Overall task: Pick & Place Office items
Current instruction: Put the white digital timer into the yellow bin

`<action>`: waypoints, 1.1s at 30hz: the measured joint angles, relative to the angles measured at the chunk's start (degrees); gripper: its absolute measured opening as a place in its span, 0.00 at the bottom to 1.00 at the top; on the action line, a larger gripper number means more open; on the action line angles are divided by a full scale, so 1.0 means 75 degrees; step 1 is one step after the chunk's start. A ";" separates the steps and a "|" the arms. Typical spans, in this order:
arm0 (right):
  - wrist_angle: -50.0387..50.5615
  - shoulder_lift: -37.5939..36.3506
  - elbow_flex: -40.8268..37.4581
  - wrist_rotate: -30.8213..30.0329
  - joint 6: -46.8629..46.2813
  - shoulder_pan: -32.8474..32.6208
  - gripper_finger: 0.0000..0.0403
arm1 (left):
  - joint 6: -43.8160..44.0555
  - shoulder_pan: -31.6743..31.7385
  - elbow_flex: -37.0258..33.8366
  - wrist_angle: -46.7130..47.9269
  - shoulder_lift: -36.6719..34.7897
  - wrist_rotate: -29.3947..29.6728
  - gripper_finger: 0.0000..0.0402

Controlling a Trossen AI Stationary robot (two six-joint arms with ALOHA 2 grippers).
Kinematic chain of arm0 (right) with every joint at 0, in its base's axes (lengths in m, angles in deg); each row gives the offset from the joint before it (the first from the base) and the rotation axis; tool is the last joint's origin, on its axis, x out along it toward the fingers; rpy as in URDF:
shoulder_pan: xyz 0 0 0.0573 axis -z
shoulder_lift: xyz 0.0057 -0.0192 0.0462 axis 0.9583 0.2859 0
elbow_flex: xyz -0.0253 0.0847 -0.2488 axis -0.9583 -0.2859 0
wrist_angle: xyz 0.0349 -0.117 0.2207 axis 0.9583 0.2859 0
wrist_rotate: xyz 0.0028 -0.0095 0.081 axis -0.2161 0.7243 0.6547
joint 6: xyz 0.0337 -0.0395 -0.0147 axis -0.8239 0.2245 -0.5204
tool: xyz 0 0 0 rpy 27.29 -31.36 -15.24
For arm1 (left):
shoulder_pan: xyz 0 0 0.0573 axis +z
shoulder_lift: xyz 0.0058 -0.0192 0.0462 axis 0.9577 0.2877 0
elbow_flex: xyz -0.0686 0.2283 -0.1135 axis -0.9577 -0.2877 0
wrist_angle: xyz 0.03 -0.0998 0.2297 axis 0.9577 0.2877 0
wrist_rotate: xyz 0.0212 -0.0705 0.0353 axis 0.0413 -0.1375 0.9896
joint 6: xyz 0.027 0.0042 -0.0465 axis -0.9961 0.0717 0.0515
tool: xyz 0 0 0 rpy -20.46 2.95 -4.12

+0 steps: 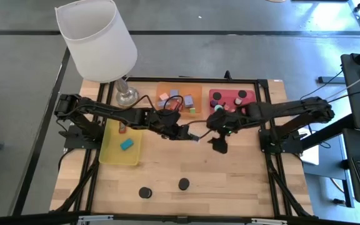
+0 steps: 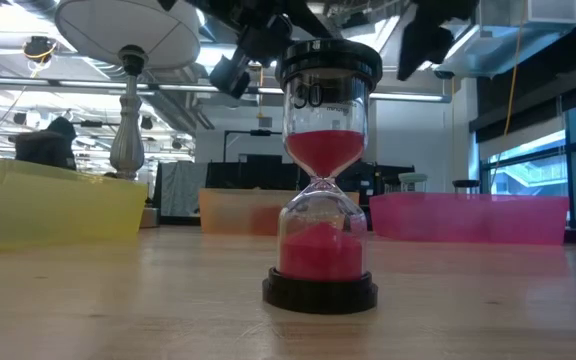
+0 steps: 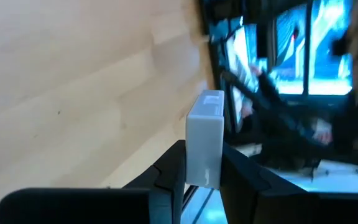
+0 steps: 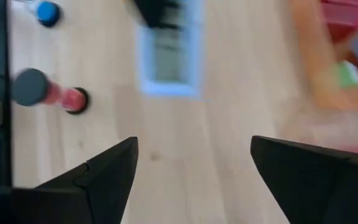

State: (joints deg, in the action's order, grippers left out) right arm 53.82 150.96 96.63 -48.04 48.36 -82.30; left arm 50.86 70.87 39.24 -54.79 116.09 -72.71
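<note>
The left gripper (image 3: 202, 171) hangs above mid-worktop (image 1: 230, 181), jaws pinching a white tag (image 3: 205, 138) on its flat sides; the high view shows the tag's tip poking out toward the right gripper (image 1: 219, 139). That gripper hovers just beside it, jaws spread and empty. This looks like a handover with the tag now on the left side; the next move would be carrying it to a tray, perhaps the yellow tray (image 1: 109, 150) near the left arm, where a teal block (image 1: 127, 144) lies. The front worktop is bare save two hourglasses (image 1: 184, 184). The lamp (image 1: 99, 40) crowds the left arm's back corner.
</note>
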 joint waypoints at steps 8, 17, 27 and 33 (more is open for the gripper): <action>0.1264 -0.0891 0.0000 -0.0634 -0.0234 0.0179 0.78 | -0.0595 0.0021 -0.0006 0.1282 -0.0111 -0.2010 0.18; 0.1341 -0.1258 0.0000 -0.0740 -0.0629 0.0176 0.78 | -0.1591 0.0353 -0.0003 0.3853 -0.1330 -0.4673 0.18; 0.1308 -0.1188 0.0000 -0.1455 -0.0627 0.0176 0.78 | -0.2188 0.0350 -0.0017 0.9527 -0.2672 -0.2230 0.18; 0.1306 -0.1191 0.0000 -0.2135 -0.0627 0.0176 0.78 | -0.1146 0.0350 -0.0444 1.1095 -0.2728 0.0655 0.18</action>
State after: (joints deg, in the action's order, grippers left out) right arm 63.62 142.03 96.63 -64.05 43.66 -80.98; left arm 42.26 73.49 35.91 28.42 95.63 -67.79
